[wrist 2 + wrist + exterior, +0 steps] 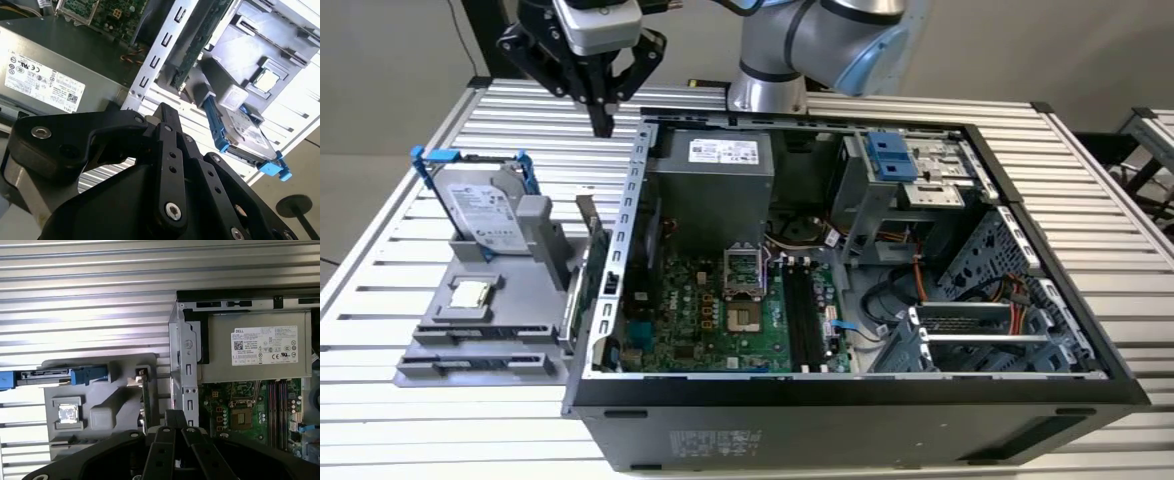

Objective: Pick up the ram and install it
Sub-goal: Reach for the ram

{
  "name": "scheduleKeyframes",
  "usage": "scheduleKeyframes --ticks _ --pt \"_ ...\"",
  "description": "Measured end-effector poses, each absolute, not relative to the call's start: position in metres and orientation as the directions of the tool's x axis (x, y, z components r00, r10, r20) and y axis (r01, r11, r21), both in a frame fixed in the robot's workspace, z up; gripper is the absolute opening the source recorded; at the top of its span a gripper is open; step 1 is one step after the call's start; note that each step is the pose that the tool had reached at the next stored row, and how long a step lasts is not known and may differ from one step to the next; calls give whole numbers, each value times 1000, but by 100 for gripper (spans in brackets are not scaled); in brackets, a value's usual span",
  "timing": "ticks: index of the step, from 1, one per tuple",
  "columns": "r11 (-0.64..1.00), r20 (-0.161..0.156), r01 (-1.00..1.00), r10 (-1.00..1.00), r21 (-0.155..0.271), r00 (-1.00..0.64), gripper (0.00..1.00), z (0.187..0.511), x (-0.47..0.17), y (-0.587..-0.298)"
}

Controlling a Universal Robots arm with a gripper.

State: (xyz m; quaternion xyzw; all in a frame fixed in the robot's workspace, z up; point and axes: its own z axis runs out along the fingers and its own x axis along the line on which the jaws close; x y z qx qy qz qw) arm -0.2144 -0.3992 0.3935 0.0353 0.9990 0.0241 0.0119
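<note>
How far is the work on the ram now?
Nothing looks done yet. The ram stands in the grey holder beside the case. The gripper hangs shut and empty above the table, apart from it. The memory slots look empty, so pickup and installing remain.

- Bright light is glaring off the slatted table (90, 285) in the first wrist view, washing the slats out white.
- Computer case (854, 430) interior is sitting in soft shadow in the exterior view.
</note>
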Motion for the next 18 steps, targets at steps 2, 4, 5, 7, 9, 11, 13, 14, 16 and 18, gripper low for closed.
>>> scheduleKeyframes --ticks 2,4,5,7,9,11,13,14,16,18 --pt "996 -22 70 71 49 -997 0 394 -216 -399" --pt "996 -22 70 71 49 -997 0 394 -219 -399" --pt "996 -22 70 71 49 -997 0 394 -221 -399" --pt "996 -22 70 71 49 -997 0 394 -226 -399" --pt "996 -22 70 71 49 -997 0 394 -228 -399" --pt "996 -22 70 71 49 -997 0 394 -232 -399" --pt "996 -22 70 71 49 -997 0 394 -236 -399" --pt "996 -22 70 71 49 -997 0 394 -238 -399" --pt "996 -22 70 71 49 -997 0 394 -243 -399" --pt "996 -22 70 71 49 -997 0 394 -247 -399"
